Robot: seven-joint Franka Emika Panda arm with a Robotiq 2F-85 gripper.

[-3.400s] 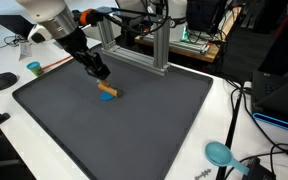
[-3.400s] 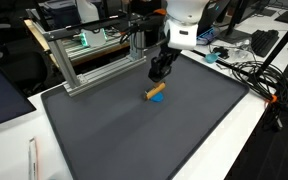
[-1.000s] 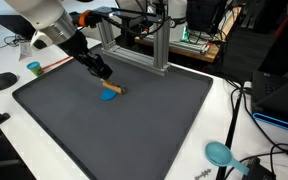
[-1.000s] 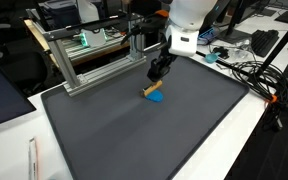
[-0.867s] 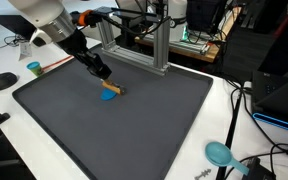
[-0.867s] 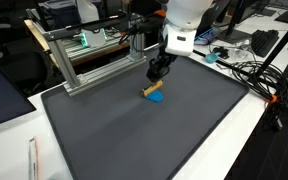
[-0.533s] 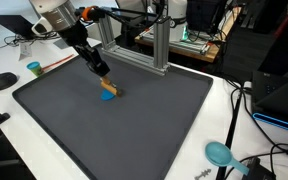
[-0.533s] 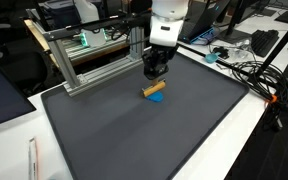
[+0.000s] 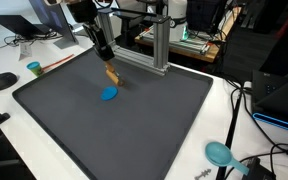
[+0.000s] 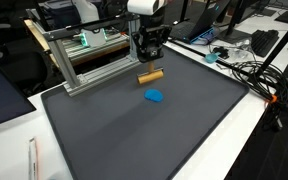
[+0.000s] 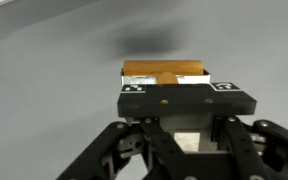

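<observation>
- Plainly, the hand (image 10: 150, 66) was clenched on a short wooden roller (image 10: 150, 76), which sat crosswise between its fingers in the wrist view.
- The roller hung in the air over the far part of the dark mat (image 10: 134, 135), tilted in an exterior view and clear of the surface.
- A small blue piece (image 10: 155, 96) lay flat on the mat, just nearer than the roller and apart from it.
- A metal frame (image 10: 104, 72) stood on the mat, along its far edge.
</observation>
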